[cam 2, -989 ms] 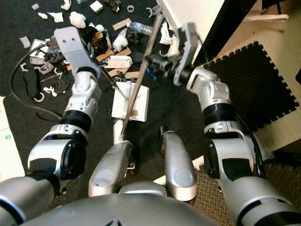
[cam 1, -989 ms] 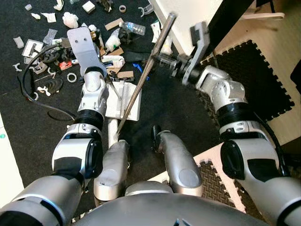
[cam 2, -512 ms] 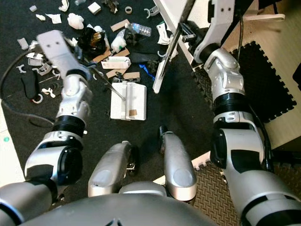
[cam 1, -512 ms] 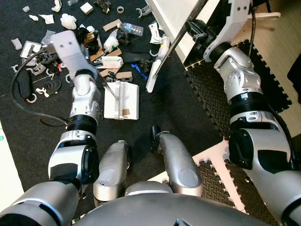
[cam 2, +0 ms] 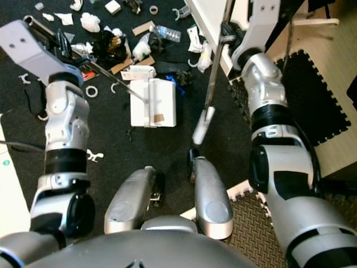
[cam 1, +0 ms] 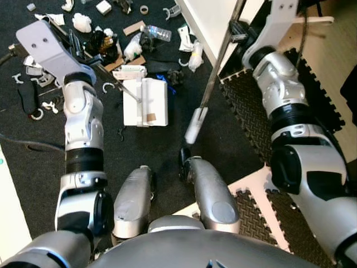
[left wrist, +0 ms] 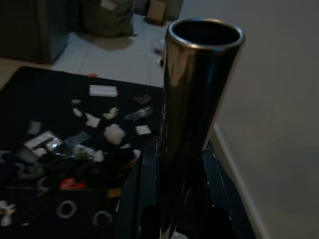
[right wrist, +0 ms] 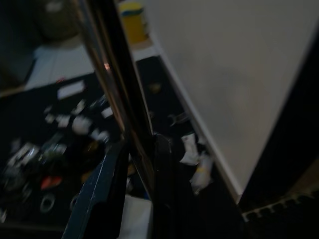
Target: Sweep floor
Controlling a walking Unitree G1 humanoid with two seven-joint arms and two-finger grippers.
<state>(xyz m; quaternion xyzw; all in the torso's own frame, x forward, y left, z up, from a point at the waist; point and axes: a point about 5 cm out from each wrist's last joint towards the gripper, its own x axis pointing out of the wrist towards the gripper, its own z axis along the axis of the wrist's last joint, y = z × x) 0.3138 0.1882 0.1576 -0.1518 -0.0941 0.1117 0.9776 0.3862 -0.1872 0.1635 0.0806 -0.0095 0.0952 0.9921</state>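
Two pincers, each around one metal pole.

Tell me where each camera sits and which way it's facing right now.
Left eye: head, looking down at black mat, litter, white dustpan; both arms, legs.
Right eye: same scene, slightly shifted.
Left wrist: along left gripper clamping a metal tube; litter beyond.
Right wrist: along right gripper on a broom pole; white wall beside.
Shared: both wrist views show the litter.
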